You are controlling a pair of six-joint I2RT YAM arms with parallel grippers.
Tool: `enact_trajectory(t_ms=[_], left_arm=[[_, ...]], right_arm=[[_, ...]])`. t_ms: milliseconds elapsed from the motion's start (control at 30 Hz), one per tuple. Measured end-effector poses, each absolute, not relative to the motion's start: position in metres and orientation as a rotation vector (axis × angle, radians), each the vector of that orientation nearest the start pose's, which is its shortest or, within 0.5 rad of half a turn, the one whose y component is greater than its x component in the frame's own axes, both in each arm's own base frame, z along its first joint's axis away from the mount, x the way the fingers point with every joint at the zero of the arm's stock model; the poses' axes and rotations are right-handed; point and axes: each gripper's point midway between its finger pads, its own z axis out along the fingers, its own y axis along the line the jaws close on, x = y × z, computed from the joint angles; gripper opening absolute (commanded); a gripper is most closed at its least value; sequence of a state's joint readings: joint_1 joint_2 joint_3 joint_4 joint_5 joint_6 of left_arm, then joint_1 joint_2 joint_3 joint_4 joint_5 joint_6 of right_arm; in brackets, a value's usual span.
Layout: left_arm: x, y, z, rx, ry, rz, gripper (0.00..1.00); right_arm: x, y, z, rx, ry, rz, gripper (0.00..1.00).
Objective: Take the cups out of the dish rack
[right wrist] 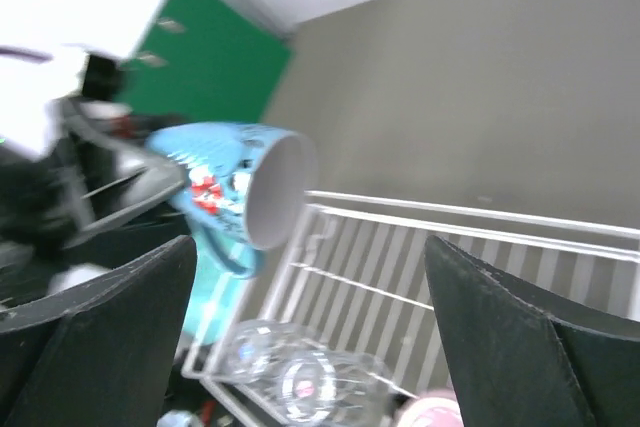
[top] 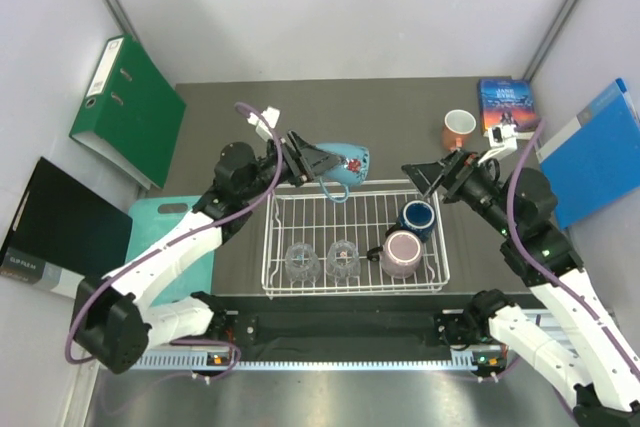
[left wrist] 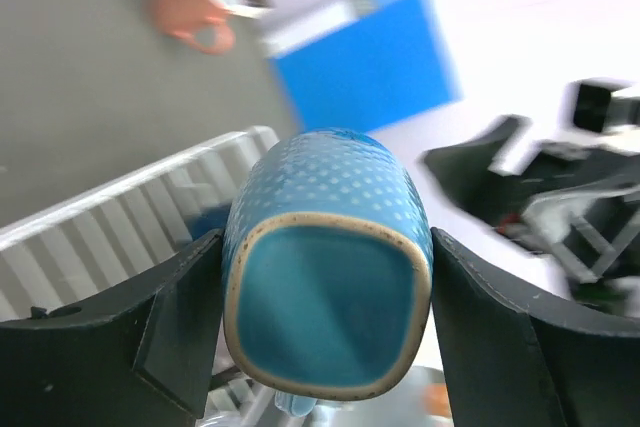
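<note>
My left gripper [top: 322, 161] is shut on the light blue mug [top: 347, 163], which lies on its side in the air over the far edge of the white dish rack [top: 350, 290]. In the left wrist view both fingers press the mug's [left wrist: 330, 247] sides, its base toward the camera. In the rack stand a navy mug [top: 417, 217], a pink mug [top: 402, 253] and two clear tumblers [top: 302, 261] [top: 343, 259]. An orange mug [top: 458, 128] sits on the table at the far right. My right gripper [top: 425, 175] hangs open above the rack's far right corner, nothing between its fingers [right wrist: 530, 337].
A green binder [top: 128, 107] leans at the far left, with a black folder [top: 55, 227] and a teal cutting board [top: 165, 247] left of the rack. A book [top: 507, 105] and a blue folder [top: 600, 152] lie at the far right.
</note>
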State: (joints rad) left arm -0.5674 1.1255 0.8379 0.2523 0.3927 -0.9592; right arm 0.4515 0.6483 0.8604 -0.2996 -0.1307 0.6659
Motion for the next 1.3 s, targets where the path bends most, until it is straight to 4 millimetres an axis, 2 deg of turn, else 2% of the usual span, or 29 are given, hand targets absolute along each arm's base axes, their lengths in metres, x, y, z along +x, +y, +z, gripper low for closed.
enact_trajectory(t_ms=[67, 200, 333, 533, 733, 867, 967, 1233, 1300], left_arm=[[0.266, -0.292, 0.312, -0.046, 1.795, -1.583, 0.00], [0.260, -0.307, 0.338, -0.031, 1.682, -1.874, 0.00], [0.247, -0.312, 0.351, 0.017, 1.641, -2.010, 0.00], [0.230, -0.313, 0.360, 0.092, 1.626, -2.046, 0.00], [0.224, -0.317, 0.359, 0.119, 1.628, -2.049, 0.00], [0.222, -0.320, 0.356, 0.136, 1.634, -2.038, 0.00], [0.221, -0.325, 0.351, 0.148, 1.647, -2.036, 0.00], [0.223, -0.336, 0.338, 0.141, 1.682, -2.032, 0.00], [0.223, -0.337, 0.337, 0.143, 1.682, -2.033, 0.00]], right_arm=[[0.225, 0.174, 0.335, 0.055, 1.719, 1.020, 0.89], [0.214, 0.194, 0.341, -0.001, 1.686, 1.178, 0.89], [0.209, 0.206, 0.350, -0.041, 1.653, 1.279, 0.88], [0.206, 0.215, 0.371, -0.084, 1.578, 1.366, 0.84], [0.212, 0.228, 0.371, -0.106, 1.581, 1.424, 0.77], [0.210, 0.237, 0.371, -0.131, 1.586, 1.458, 0.67], [0.209, 0.244, 0.374, -0.146, 1.583, 1.488, 0.55], [0.214, 0.258, 0.366, -0.153, 1.629, 1.516, 0.40], [0.213, 0.262, 0.364, -0.156, 1.637, 1.525, 0.33]])
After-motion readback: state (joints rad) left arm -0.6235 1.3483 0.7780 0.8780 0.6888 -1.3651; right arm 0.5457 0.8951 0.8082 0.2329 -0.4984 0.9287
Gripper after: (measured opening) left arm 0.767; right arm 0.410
